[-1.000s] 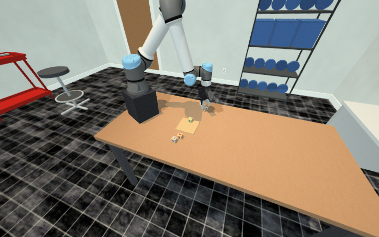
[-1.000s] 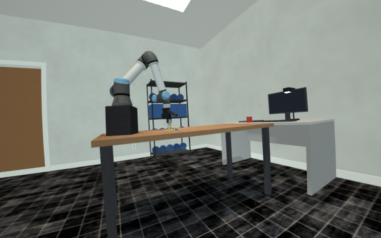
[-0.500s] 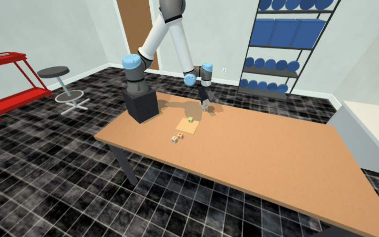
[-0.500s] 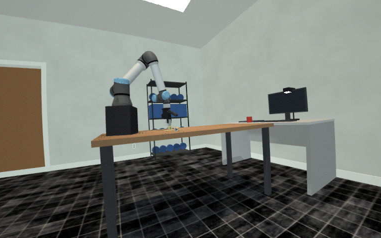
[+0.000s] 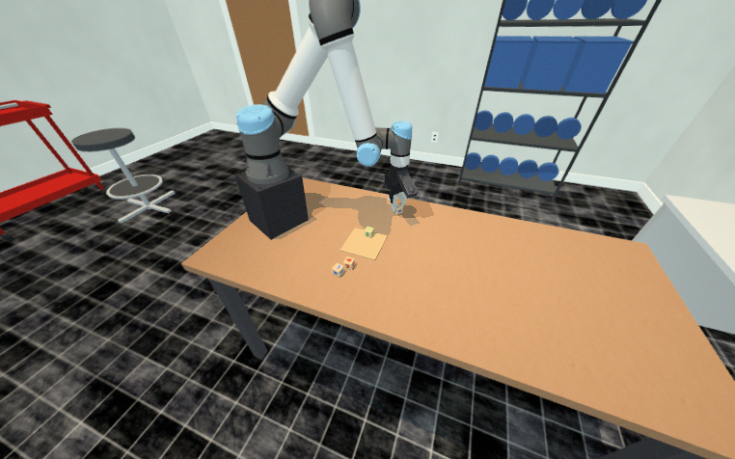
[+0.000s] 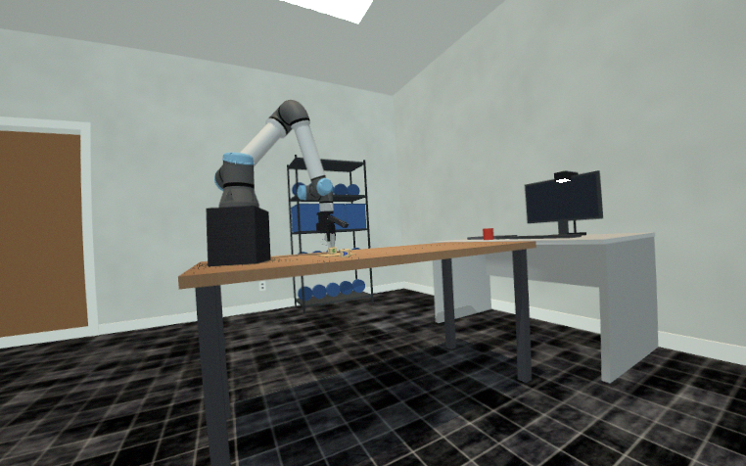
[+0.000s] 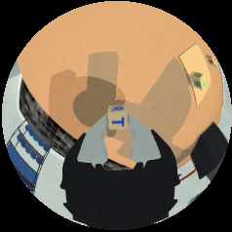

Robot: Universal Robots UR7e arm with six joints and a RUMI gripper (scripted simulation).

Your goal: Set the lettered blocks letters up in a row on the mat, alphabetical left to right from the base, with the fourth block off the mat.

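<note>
My gripper [image 5: 397, 208] [image 7: 117, 114] is low over the table, its fingertips against two opposite sides of a wooden block [image 7: 117, 121] with a blue T on the face toward the wrist camera and another blue letter, looking like R, on an adjoining face. The block is small and partly hidden in the top view. A block with green markings [image 5: 368, 232] [image 7: 198, 80] stands on the yellow mat [image 5: 359, 246] [image 7: 189, 57] near its back edge. A block with red markings [image 5: 349, 262] and a block with blue markings [image 5: 338, 270] are off the mat, at its front side; their letters are unclear.
The robot's black base block [image 5: 274, 205] stands on the table [image 5: 473, 274] left of the mat. The gripper is near the table's back edge in the top view. A shelf rack [image 6: 327, 164] and a desk with a monitor [image 6: 564, 200] stand beyond the table.
</note>
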